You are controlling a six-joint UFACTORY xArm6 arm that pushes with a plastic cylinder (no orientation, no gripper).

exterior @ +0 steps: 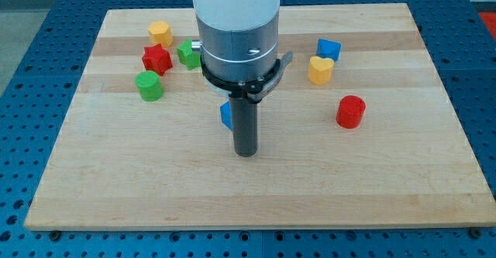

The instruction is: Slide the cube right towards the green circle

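Because the green cylinder (149,86) stands at the view's left, beside the red star (156,58), it is the goal. The blue cube (226,115) lies mid-board, half hidden behind the rod. My tip (246,153) rests in front of the cube, a little to the right; there are no jaws, nothing is gripped.
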